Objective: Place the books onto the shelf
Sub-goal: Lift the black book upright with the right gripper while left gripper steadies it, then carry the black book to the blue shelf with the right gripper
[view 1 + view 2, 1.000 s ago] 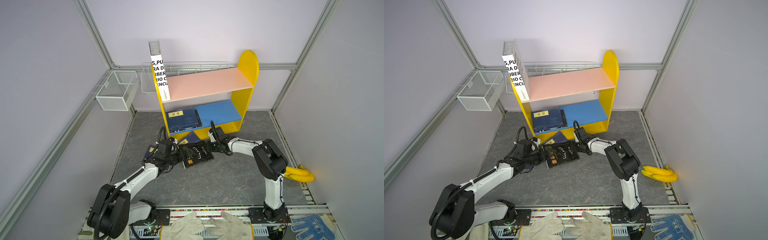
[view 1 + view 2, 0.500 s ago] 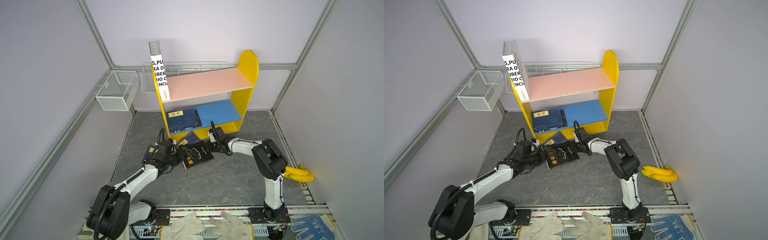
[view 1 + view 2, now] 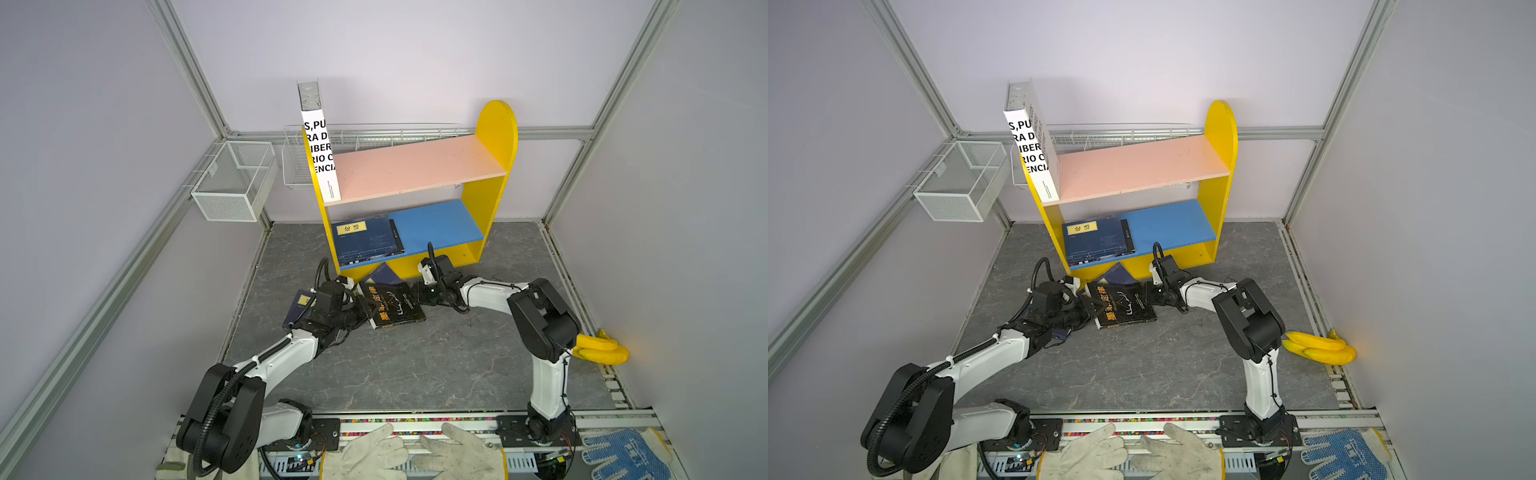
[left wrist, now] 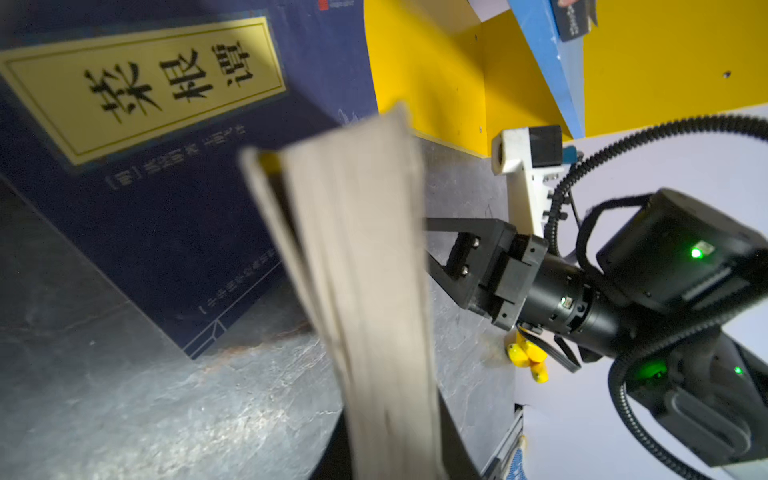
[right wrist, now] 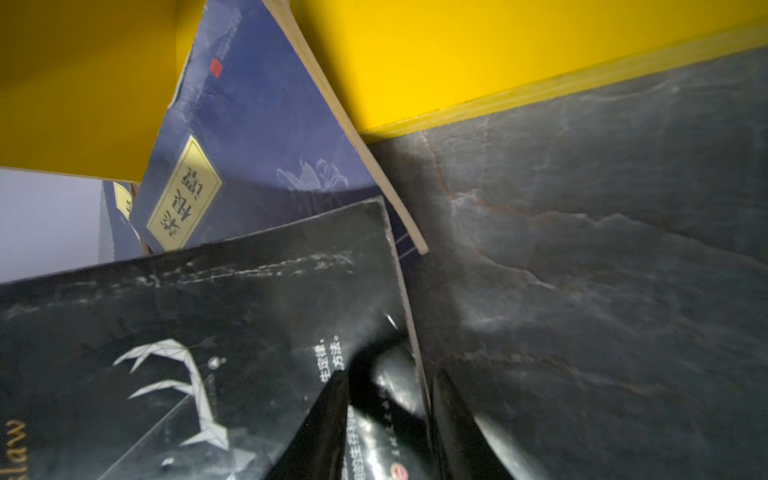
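A black book (image 3: 395, 305) (image 3: 1125, 307) is held tilted, its left edge off the grey floor, in front of the shelf (image 3: 415, 166) (image 3: 1133, 166). My left gripper (image 3: 368, 309) (image 4: 390, 436) is shut on its left edge, and the pale page block (image 4: 365, 270) runs between the jaws. At the right edge my right gripper (image 3: 417, 295) (image 5: 390, 415) is partly open, with one finger on the cover (image 5: 208, 332). A navy book (image 3: 384, 274) (image 5: 257, 124) lies partly under the black one, against the shelf base. Another navy book (image 3: 297, 307) lies beneath my left arm. Navy books (image 3: 361, 239) rest on the blue board. A white book (image 3: 320, 153) stands on the pink board.
White wire baskets (image 3: 232, 183) hang on the left and back walls. Yellow bananas (image 3: 600, 351) lie at the right wall behind my right arm. Work gloves (image 3: 411, 453) and a blue dotted glove (image 3: 623, 453) lie on the front rail.
My left gripper has closed on the black book's left edge. Both arms and the book have stayed almost where they were.
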Tool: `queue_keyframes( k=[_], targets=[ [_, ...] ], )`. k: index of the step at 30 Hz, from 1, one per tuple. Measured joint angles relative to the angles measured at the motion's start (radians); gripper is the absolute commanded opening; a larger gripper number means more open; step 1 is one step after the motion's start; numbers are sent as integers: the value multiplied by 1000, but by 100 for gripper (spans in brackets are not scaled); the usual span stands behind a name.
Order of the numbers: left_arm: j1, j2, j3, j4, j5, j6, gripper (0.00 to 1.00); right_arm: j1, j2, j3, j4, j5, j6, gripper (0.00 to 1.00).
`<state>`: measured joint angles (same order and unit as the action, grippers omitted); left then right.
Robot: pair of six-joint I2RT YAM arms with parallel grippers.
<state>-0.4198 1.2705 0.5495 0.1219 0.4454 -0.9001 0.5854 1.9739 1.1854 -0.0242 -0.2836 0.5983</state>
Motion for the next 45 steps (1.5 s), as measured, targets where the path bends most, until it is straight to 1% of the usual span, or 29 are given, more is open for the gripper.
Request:
queue_keyframes(
  k=[3,5,6,8,12,16,19,22,26,30,32,36,40,45],
  targets=[
    [-3,-2,0,-7,13,3,3,-10,-32,-35,4,-20,15,42],
    [-6,-10,0,-23,23,5,2,-16,-56,-62,12,-37,30,46],
    [-6,-19,0,-32,27,8,2,-19,-71,-77,16,-48,37,49],
    [-9,-44,0,-60,33,19,1,-24,-114,-109,23,-65,53,58],
    [-26,-120,10,-156,42,46,0,-39,-247,-159,26,-77,73,73],
    [-71,-186,68,-248,43,73,0,-85,-424,-207,38,-69,97,87],
    [-92,-203,134,-252,51,75,0,-139,-541,-249,55,-70,129,93],
    [-93,-190,199,-216,52,70,0,-200,-651,-312,84,-88,173,99],
    [-93,-103,313,-134,53,59,0,-249,-776,-374,93,-106,235,96],
    [-94,31,418,-17,55,29,0,-253,-875,-433,153,-123,305,98],
    [-95,93,459,28,55,14,0,-253,-899,-466,201,-133,345,99],
    [-101,193,501,113,57,-26,0,-253,-904,-517,269,-135,413,96],
    [-111,258,513,185,57,-74,0,-251,-895,-527,320,-125,448,92],
    [-123,300,515,262,55,-128,0,-248,-816,-518,417,-125,489,83]
  ],
)
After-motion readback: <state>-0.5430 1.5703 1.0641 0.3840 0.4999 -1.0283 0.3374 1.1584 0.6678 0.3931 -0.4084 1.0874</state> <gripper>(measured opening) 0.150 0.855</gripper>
